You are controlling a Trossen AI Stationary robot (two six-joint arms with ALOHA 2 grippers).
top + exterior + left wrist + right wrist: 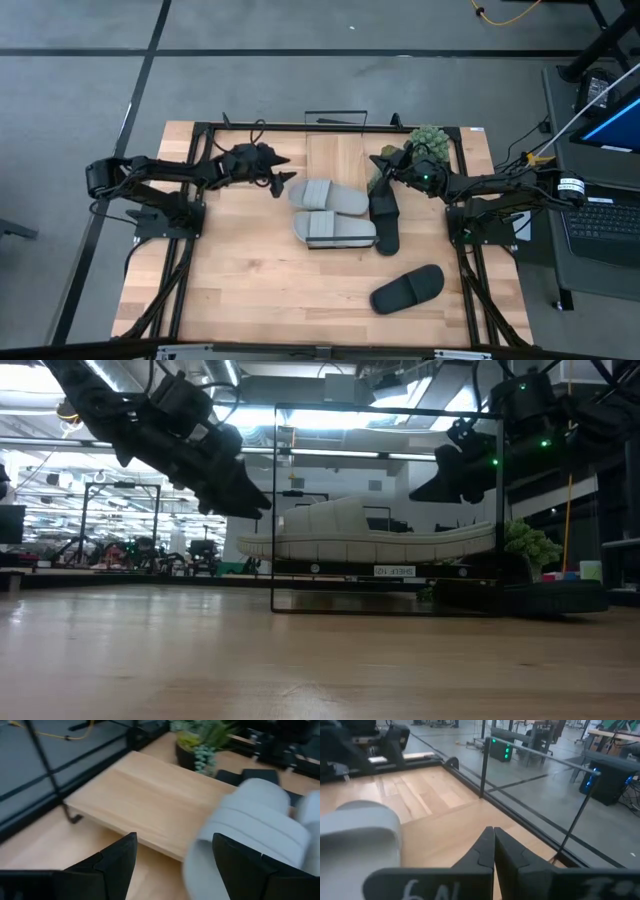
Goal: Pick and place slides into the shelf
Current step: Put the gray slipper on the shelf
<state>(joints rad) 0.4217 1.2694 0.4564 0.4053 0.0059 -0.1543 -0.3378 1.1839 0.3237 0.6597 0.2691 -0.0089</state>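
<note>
Grey slides [330, 212] lie on the shelf [337, 160]; left gripper [283, 184], jaws released, hovers just left of them. Right gripper [378, 166], jaws clenched empty, hovers right.

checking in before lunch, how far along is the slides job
Partly done, it seems. Two grey slides lie on the shelf, overhanging its left side. One black slide lies beside them and another sits apart on the table. Nothing is held: the left gripper is open near the grey pair, the right gripper shut and empty.
</note>
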